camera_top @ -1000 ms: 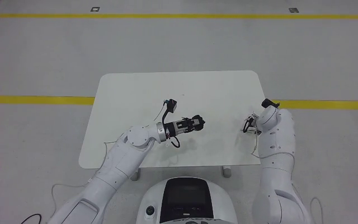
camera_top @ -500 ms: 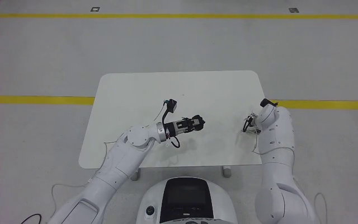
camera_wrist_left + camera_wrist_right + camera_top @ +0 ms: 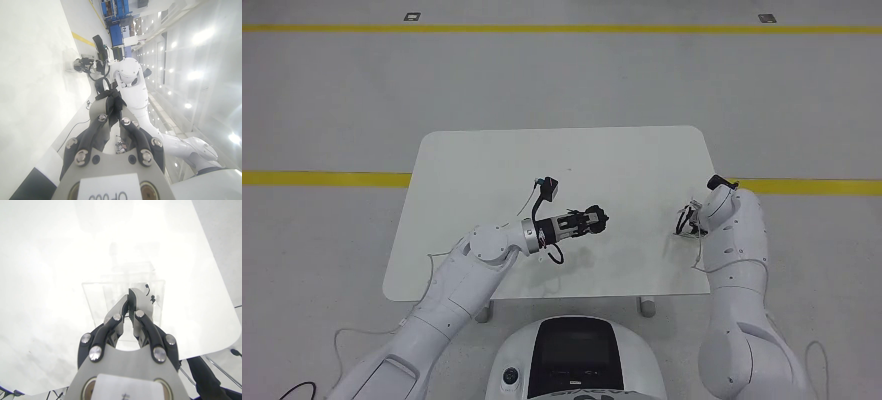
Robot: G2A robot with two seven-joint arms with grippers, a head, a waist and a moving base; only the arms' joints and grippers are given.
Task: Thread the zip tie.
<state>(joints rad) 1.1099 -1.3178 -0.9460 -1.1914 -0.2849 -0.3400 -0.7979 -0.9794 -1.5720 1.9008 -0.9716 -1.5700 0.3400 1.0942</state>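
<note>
— Well, where's the zip tie (image 3: 105, 94)?
— Pinched in the closed left tool (image 3: 113, 108), above mid-bench (image 3: 492, 170). The right tool (image 3: 129, 298) is closed too, at the clear box (image 3: 90, 291) near the right edge.
— Advice?
— Line the tail up squarely with the head, then feed slowly.
</note>
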